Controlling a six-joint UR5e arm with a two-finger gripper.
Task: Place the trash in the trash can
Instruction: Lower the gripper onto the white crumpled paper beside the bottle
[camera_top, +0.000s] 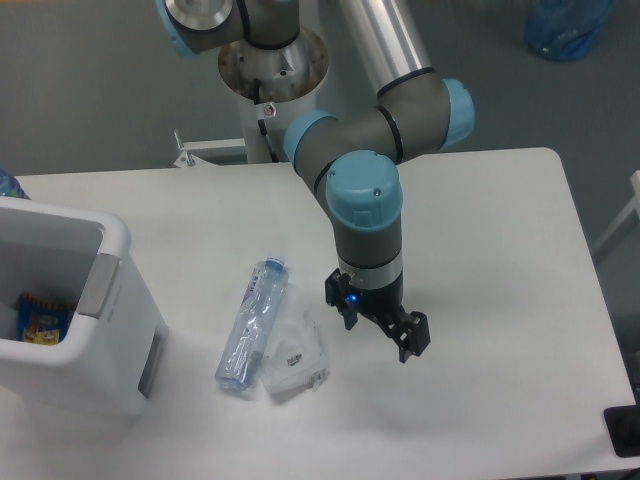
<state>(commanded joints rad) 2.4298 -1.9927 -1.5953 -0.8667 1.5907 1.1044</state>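
A clear plastic water bottle (252, 322) with a pale blue cap lies on the white table, cap pointing away from me. Touching its right side is a white folded face mask (295, 357). The trash can (95, 330), a large white boxy bin with a grey handle plate, stands at the left edge, with a colourful packet inside. My gripper (380, 328) hangs over the table just right of the mask, its black fingers apart and nothing between them.
The white table (480, 250) has a rounded far right corner and its right edge near x 600. The arm's base column (272, 70) stands behind the table. A blue plastic bag (568, 25) lies on the floor at the far right.
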